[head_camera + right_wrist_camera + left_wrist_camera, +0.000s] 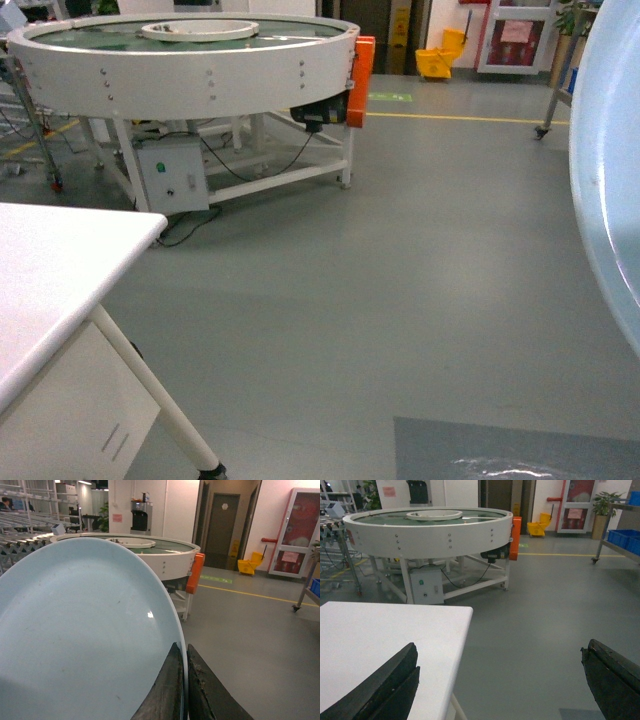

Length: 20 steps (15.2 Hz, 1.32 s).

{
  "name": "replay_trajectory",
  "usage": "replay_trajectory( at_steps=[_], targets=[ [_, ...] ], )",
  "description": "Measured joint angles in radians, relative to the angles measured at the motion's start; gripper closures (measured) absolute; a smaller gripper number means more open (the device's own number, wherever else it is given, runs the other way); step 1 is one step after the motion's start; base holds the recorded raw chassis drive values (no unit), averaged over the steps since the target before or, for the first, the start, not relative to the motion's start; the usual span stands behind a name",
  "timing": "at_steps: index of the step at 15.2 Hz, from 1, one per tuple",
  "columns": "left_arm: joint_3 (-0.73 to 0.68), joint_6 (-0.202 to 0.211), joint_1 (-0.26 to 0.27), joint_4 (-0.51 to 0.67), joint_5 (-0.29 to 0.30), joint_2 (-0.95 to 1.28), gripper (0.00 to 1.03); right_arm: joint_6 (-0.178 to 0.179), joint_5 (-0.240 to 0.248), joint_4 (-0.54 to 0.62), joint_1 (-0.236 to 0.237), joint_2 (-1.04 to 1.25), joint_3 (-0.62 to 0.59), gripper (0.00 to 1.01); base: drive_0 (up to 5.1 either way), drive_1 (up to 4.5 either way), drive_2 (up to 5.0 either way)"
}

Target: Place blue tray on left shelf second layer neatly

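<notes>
Pale-blue round plastic tray (80, 640) is riding stiff, light and slippery, my right gripper (184, 690) pinching its thin rim. My left gripper (500, 680) is hanging wide open, holding nothing.

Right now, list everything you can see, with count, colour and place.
Tray: one, pale blue, held on edge at the right.
Table: one, white, near left.
Round conveyor: one, white with an orange end, far left.
Control box: one, white, under the conveyor.
Mop bucket: one, yellow, far wall.
Crates: blue, on a steel rack at the far right; count unclear.
Left gripper: black, jaws open and empty.
Right gripper: dark, jaws shut on the tray's rim.
</notes>
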Motion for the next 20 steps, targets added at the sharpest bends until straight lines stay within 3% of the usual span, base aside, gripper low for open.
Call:
replay_trajectory(
  at_steps=[20],
  targets=[
    [0.0, 0.0, -0.001, 0.002, -0.001, 0.0, 0.05, 0.0, 0.0, 0.0, 0.0, 0.001, 0.0, 0.99, -1.7, -1.67, -1.7]
  ],
)
